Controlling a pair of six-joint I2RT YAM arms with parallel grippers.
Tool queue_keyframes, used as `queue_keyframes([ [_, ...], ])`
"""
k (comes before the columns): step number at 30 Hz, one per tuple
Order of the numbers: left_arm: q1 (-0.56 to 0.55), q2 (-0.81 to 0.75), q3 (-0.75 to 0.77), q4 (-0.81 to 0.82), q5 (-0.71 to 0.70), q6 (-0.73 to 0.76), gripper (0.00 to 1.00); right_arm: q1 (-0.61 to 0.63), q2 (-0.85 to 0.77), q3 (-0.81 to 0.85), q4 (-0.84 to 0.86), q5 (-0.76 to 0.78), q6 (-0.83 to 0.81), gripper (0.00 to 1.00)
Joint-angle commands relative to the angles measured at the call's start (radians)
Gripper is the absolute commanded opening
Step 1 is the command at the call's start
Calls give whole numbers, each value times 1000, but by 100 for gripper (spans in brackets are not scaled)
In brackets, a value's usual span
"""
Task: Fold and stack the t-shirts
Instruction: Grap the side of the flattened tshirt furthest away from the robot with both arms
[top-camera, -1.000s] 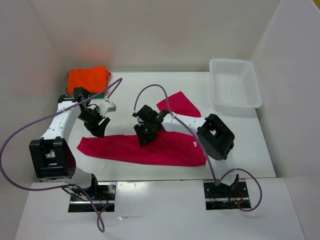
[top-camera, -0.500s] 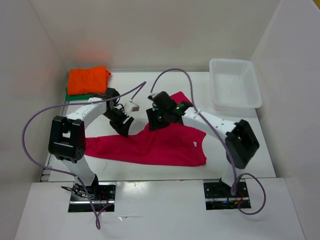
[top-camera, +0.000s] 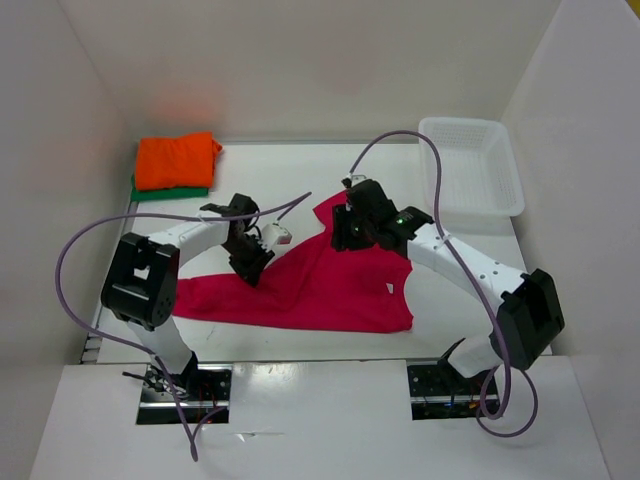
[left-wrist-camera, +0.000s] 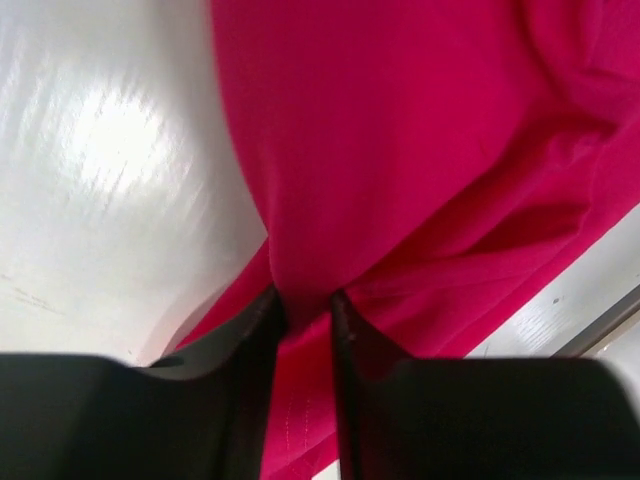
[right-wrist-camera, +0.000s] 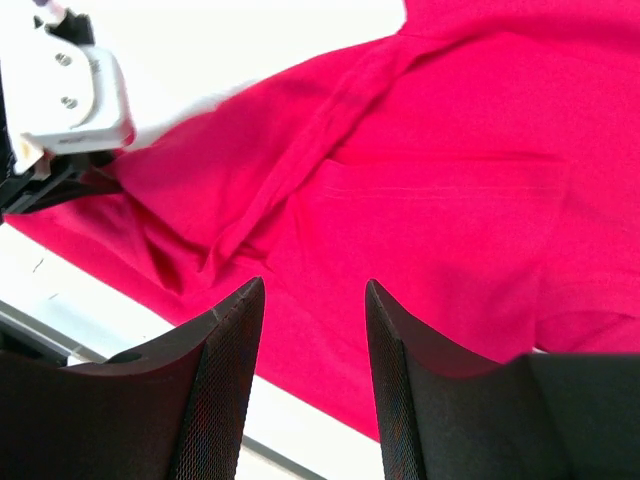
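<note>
from above, the magenta-red t-shirt lies spread across the middle of the white counter, long and flat along its near edge, with one part rising toward the far side. the left hand is down on the shirt's left part, where the cloth is drawn up into a small peak. the right hand sits at the shirt's far corner. in the far left corner the orange t-shirt lies folded on top of the green t-shirt, of which only a strip along the near edge shows. a white mesh basket stands in the far right corner, well apart from the shirts. in the left wrist view, the left hand has its two dark fingers nearly together, pinching a ridge of the magenta-red t-shirt, and folds run away from the grip; bare counter shows on the left. in the right wrist view, the right hand has its fingers apart with nothing gripped between them; the magenta-red t-shirt lies creased beneath, and the white housing of the left hand shows at the upper left.
</note>
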Motion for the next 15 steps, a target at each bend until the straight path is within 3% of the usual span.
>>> queue_keyframes([
  [1,-11,-63,-17,-22,-30,-4,30,-18,-75,-12,32,41,13,51],
  [6,-11,-135,-7,-44,-53,-33,29,-29,-96,-22,32,41,13,51],
  [9,-11,-189,3,-44,-75,-65,42,-29,-105,-32,32,30,13,51],
  [15,-11,-220,-52,-53,-136,-65,41,-29,-105,-51,41,10,13,51],
])
